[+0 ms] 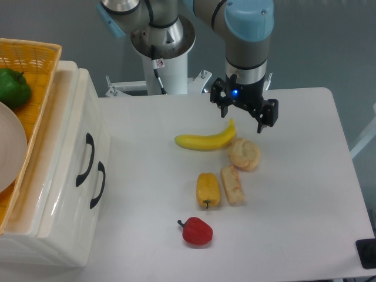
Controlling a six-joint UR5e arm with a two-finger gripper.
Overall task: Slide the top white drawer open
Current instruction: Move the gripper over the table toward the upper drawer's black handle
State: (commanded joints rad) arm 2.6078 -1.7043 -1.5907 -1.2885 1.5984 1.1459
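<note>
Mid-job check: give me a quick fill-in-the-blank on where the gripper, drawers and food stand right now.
1. The gripper hovers above the ____ end of the banana.
2. The top white drawer is ____.
3. The orange basket sits on top of the ____.
4. Nearest the front table edge lies the ____ pepper.

Missing words: right; closed; cabinet; red

From my remote station I count two drawers [88,167], one banana [204,141], three peppers [208,189], two breads [244,154], one basket [35,59], one plate [10,147].
</note>
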